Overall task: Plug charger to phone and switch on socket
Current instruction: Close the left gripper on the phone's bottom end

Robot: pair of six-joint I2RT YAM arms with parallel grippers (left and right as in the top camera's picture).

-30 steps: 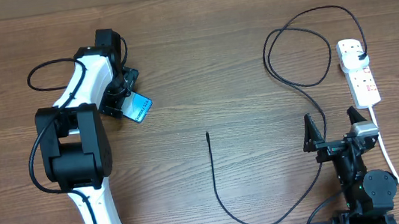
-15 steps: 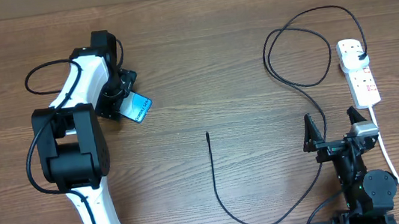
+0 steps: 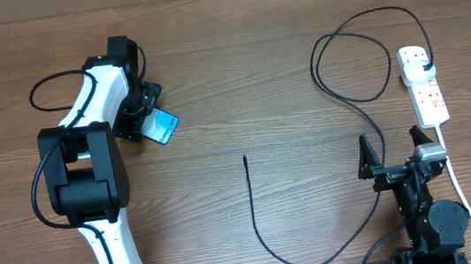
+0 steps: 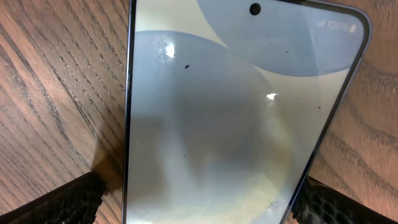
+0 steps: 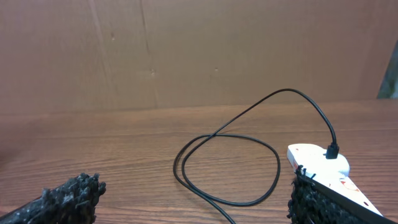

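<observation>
The phone (image 3: 164, 126) lies at the left of the table, its light screen filling the left wrist view (image 4: 217, 112). My left gripper (image 3: 138, 121) straddles its near end, open, one finger on each side (image 4: 199, 202); a narrow gap shows at the left finger. The charger cable (image 3: 271, 250) runs from its free connector tip (image 3: 245, 158) in a loop to a black plug (image 3: 424, 61) seated in the socket (image 3: 427, 92), a white power strip at the right. My right gripper (image 3: 389, 146) is open and empty, near the strip's front end. The right wrist view shows the cable (image 5: 224, 168) and the socket (image 5: 317, 158).
The strip's white cord (image 3: 460, 191) runs down past the right arm. A brown cardboard wall (image 5: 186, 56) stands behind the table. Bare wood lies between the phone and the connector tip.
My left arm shifted slightly left around the phone a second ago, then stayed still. The phone, cable and right arm have not moved.
</observation>
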